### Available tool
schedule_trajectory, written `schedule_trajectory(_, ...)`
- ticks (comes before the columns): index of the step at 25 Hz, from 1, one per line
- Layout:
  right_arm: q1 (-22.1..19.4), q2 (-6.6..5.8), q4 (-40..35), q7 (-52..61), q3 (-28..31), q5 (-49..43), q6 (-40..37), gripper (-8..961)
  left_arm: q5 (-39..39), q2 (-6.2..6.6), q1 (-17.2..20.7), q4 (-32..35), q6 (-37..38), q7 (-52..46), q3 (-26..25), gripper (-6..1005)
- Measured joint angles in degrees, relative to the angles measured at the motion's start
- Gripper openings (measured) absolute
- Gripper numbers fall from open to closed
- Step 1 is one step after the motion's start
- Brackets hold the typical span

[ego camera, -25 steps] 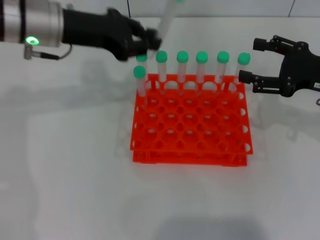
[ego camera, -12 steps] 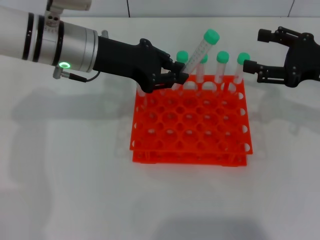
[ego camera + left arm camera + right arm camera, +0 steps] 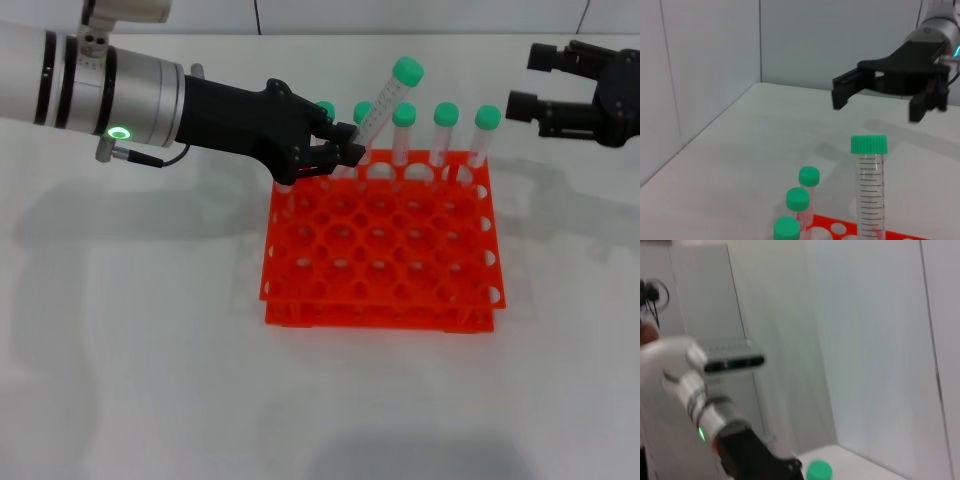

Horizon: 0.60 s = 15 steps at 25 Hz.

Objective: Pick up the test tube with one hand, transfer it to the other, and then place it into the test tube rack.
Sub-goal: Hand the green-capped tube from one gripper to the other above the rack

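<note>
My left gripper (image 3: 338, 150), the unlabelled black one on the silver arm with the green ring light, is shut on the lower part of a test tube (image 3: 380, 105). The tube tilts right, its green cap up, over the back left of the orange-red rack (image 3: 380, 315). In the left wrist view the held tube (image 3: 868, 195) stands in front, with my right gripper (image 3: 877, 102) open beyond it. In the head view my right gripper (image 3: 530, 80) is open at the far right, above and behind the rack, apart from the tube. The right wrist view shows a green cap (image 3: 818, 471).
Several other green-capped tubes (image 3: 445, 135) stand in the rack's back row; three of their caps (image 3: 798, 198) show in the left wrist view. The rack's other rows of holes hold nothing but one tube, at the left end of the second row. White table (image 3: 150, 350) lies around the rack.
My left gripper has brought the tube down from above the rack's back left corner and tilted it to the right. My right gripper has moved up a little.
</note>
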Motion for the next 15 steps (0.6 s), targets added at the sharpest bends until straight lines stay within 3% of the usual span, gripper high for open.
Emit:
schedule_trajectory(3, 1.06, 0.67, 2.02, 1.77, 0.27, 1.73, -0.68, 849, 0.17, 0.07, -0.03, 0.00, -0.02, 0.11, -0.02, 233)
schedule_trajectory(10, 3.45, 7.39, 6.08, -3.56, 1.43, 2.40, 2.68, 848, 0.25, 0.01, -0.26, 0.00, -0.76, 0.78, 0.00, 238)
schedule_trajectory(12, 4.26, 8.10, 8.20, -5.43, 1.18, 4.05, 3.34, 848, 0.25, -0.17, -0.45, 0.00, -1.09, 0.82, 0.13, 239)
schedule_trajectory(15, 6.07, 8.11, 13.86, -9.17, 0.88, 7.95, 3.24, 848, 0.27, -0.28, -0.54, -0.02, -1.37, 1.20, 0.22, 241)
